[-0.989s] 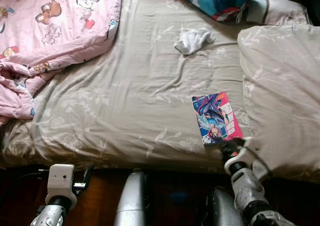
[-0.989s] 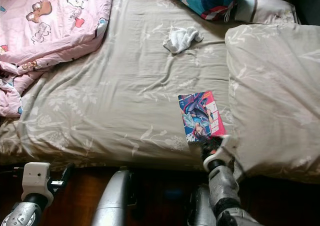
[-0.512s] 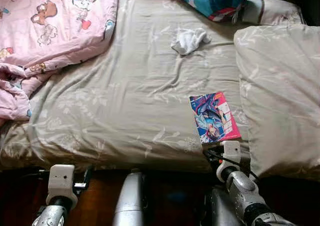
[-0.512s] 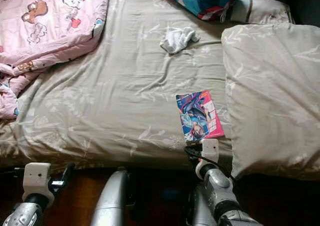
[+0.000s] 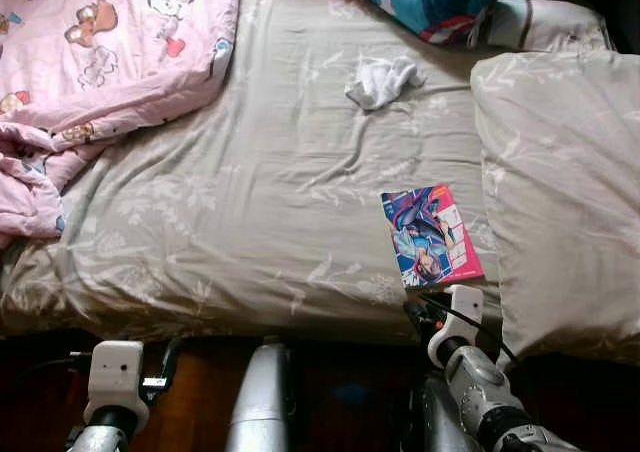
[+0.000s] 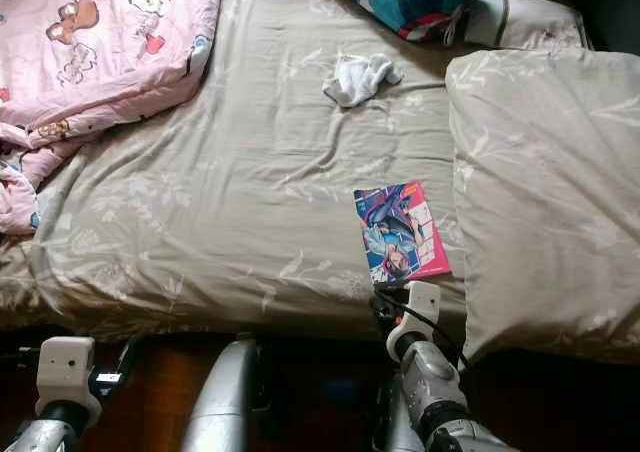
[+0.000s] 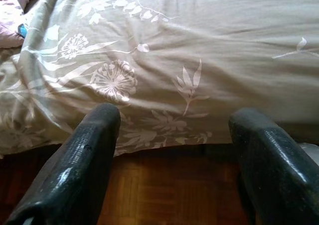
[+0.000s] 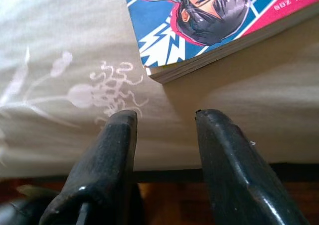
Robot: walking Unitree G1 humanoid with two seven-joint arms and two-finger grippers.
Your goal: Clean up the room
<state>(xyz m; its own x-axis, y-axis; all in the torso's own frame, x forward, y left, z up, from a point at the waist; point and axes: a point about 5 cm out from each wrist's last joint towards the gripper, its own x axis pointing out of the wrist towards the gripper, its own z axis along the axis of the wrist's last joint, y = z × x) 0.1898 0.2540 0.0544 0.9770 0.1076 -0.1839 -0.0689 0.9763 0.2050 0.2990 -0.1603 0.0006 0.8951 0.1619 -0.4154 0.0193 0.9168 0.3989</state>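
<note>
Comic book just beyond right gripper's parted, empty fingers.

Soft, even daylight on the bedsheet, head views sharp. Floor under the bed sits in deep shadow. Wrist views: black fingers close up, blurred, faintly glossy.

Both head eyes look steeply down on the bed from its near edge. Each wrist camera sits low by that edge, peering close between its fingers; the right one shares the comic book with the head views.
</note>
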